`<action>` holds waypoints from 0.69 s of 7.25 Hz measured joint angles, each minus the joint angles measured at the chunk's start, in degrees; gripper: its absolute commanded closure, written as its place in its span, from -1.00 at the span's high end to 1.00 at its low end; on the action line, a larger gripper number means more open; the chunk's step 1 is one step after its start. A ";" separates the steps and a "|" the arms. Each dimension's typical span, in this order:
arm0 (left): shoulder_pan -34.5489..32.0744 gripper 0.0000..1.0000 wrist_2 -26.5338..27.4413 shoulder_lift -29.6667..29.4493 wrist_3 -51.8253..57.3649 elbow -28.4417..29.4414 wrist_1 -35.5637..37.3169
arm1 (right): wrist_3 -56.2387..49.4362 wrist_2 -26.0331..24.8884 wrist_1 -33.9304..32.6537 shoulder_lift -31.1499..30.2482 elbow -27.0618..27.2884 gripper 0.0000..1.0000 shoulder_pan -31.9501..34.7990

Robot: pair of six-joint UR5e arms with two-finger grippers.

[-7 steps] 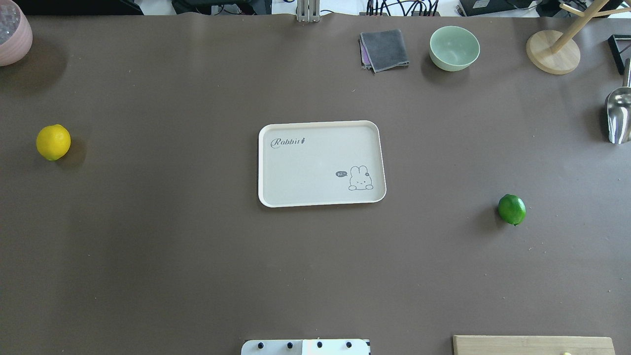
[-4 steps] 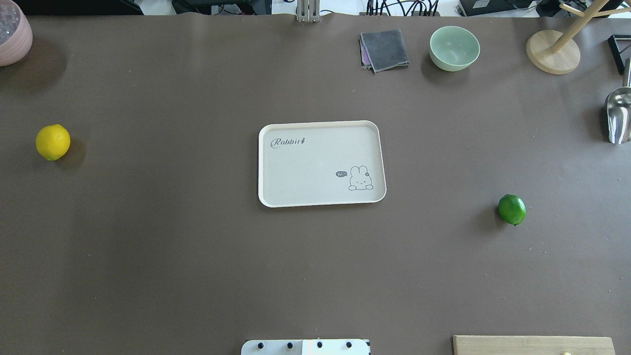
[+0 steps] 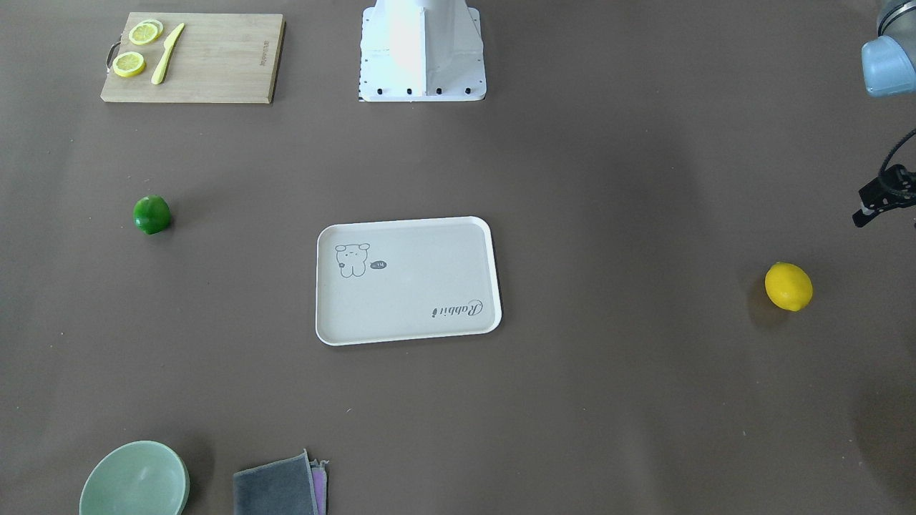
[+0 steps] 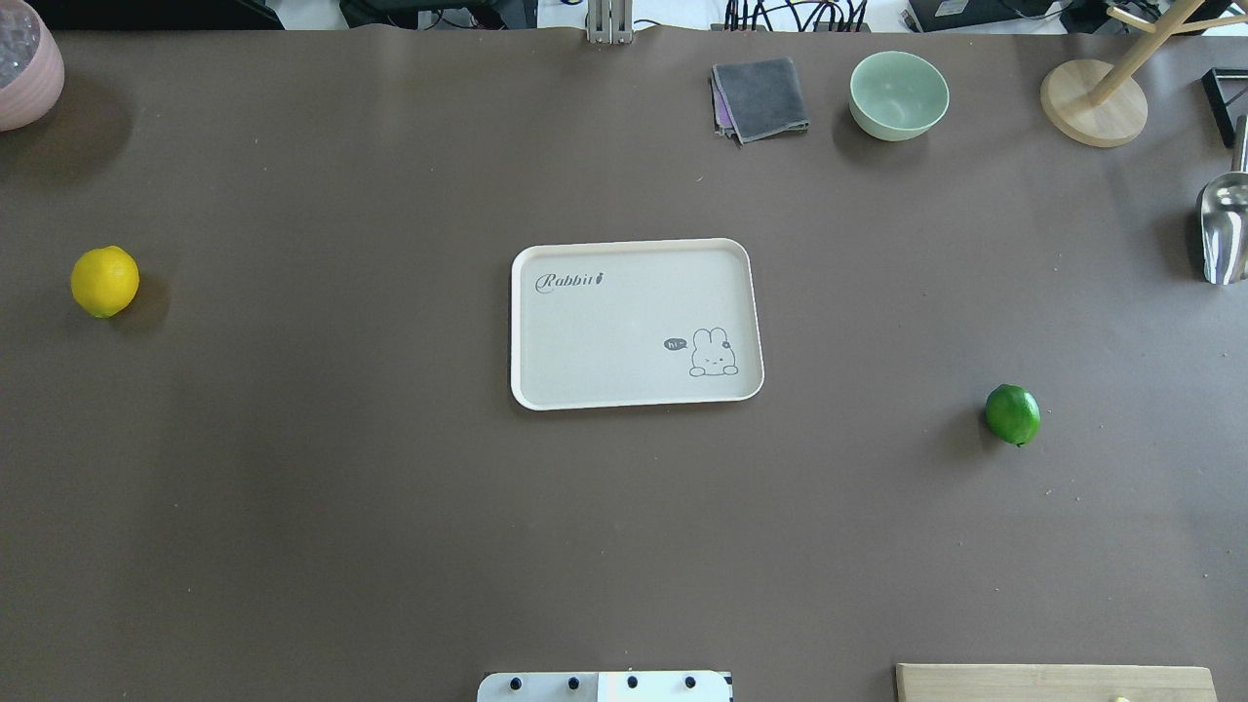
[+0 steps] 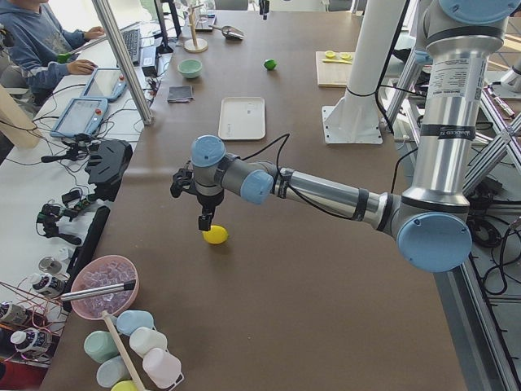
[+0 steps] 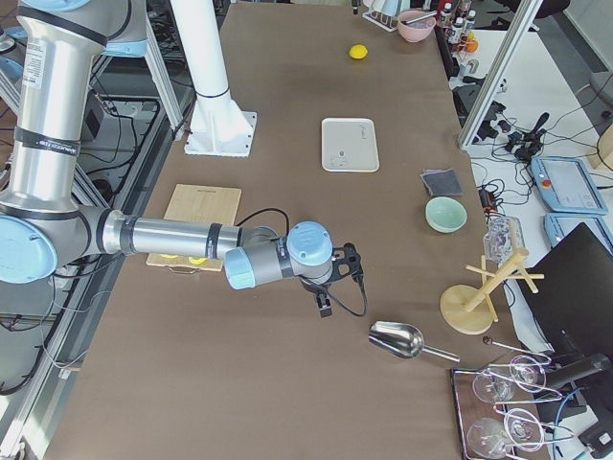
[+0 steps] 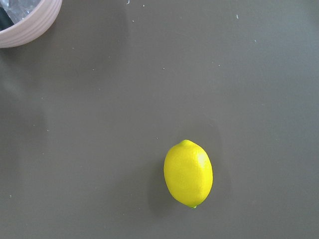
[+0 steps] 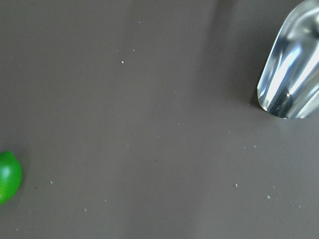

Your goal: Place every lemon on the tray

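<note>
The yellow lemon (image 4: 104,281) lies on the brown table far left of the tray (image 4: 604,331); it also shows in the left wrist view (image 7: 188,173). The green lemon (image 4: 1012,414) lies to the tray's right, and at the left edge of the right wrist view (image 8: 7,177). The tray holds nothing. My left gripper (image 5: 206,220) hangs high above the table near the yellow lemon (image 5: 215,235). My right gripper (image 6: 324,307) hangs over bare table near the scoop. Both show in side views; I cannot tell whether they are open.
A wooden cutting board (image 3: 207,61) with lemon slices and a knife lies near the robot base. A green bowl (image 4: 898,95) and grey cloth (image 4: 760,97) lie right of centre, a wooden stand (image 4: 1092,102) and metal scoop (image 4: 1224,229) far right. A pink bowl (image 4: 24,63) is far left.
</note>
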 measured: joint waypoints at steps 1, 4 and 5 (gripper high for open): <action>0.78 0.95 -0.03 -1.20 -0.48 1.56 0.09 | 4.41 -0.32 0.02 2.40 -0.02 0.98 -3.16; 2.88 0.95 0.11 -3.60 -1.04 5.36 -0.01 | 18.38 -4.03 0.52 9.06 0.12 0.98 -14.31; 3.53 0.95 0.14 -5.05 -1.36 7.28 -0.16 | 23.35 -7.03 2.36 10.37 -0.06 0.98 -18.68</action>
